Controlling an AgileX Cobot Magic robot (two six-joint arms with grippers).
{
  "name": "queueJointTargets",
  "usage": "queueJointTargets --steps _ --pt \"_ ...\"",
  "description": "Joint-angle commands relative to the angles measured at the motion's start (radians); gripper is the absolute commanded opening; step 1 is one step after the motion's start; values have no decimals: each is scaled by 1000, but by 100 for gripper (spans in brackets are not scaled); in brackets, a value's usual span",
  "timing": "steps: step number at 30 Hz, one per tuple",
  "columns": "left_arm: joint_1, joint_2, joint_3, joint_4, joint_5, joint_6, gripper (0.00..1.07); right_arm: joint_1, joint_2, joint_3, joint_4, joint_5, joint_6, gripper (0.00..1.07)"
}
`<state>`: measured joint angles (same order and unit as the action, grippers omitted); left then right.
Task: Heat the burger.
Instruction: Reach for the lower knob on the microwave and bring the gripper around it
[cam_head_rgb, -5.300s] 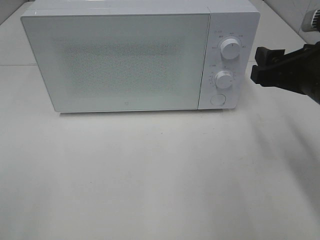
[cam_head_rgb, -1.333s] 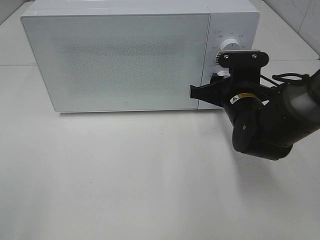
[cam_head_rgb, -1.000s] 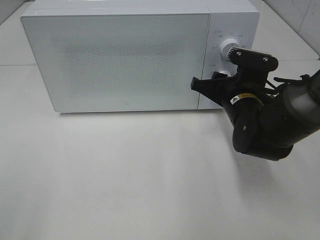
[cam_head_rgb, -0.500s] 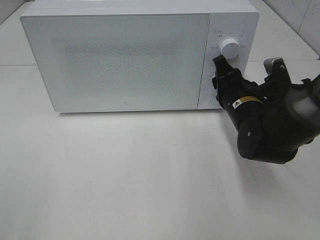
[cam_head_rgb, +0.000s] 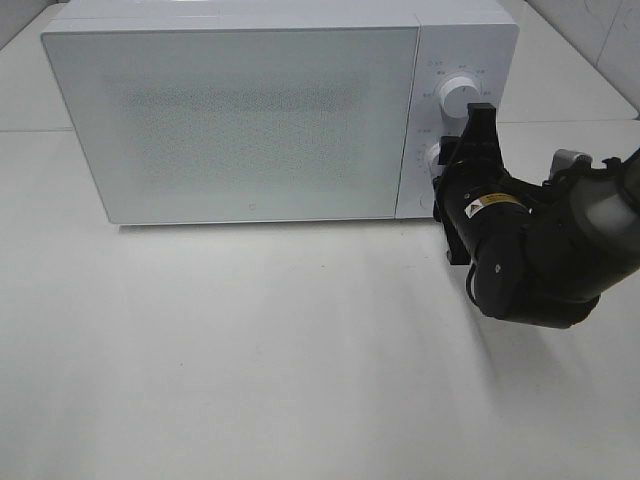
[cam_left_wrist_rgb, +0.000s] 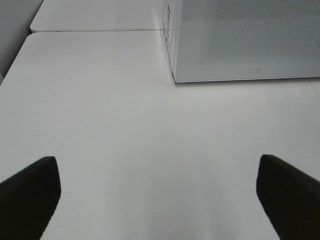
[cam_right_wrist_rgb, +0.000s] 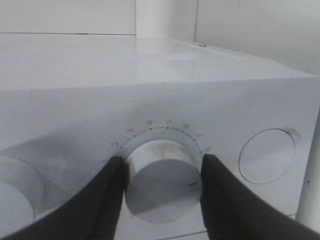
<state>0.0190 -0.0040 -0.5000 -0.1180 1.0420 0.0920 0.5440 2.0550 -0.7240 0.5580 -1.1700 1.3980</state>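
Both jaws of right gripper clamp white round lower dial on white boxy microwave; wrist just rolled, timer likely set; left gripper wide open

High camera overlooks the microwave; right wrist camera closely faces its dial.
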Motion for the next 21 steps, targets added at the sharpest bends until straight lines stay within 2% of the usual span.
queueJointTargets --steps 1,11,21 --pt "1 -23 3 -2 -4 -5 101 5 -14 -39 -167 -224 72 7" --pt "1 -23 3 -2 -4 -5 101 5 -14 -39 -163 -224 41 8" --pt "1 -23 3 -2 -4 -5 101 5 -14 -39 -159 -223 23 20"
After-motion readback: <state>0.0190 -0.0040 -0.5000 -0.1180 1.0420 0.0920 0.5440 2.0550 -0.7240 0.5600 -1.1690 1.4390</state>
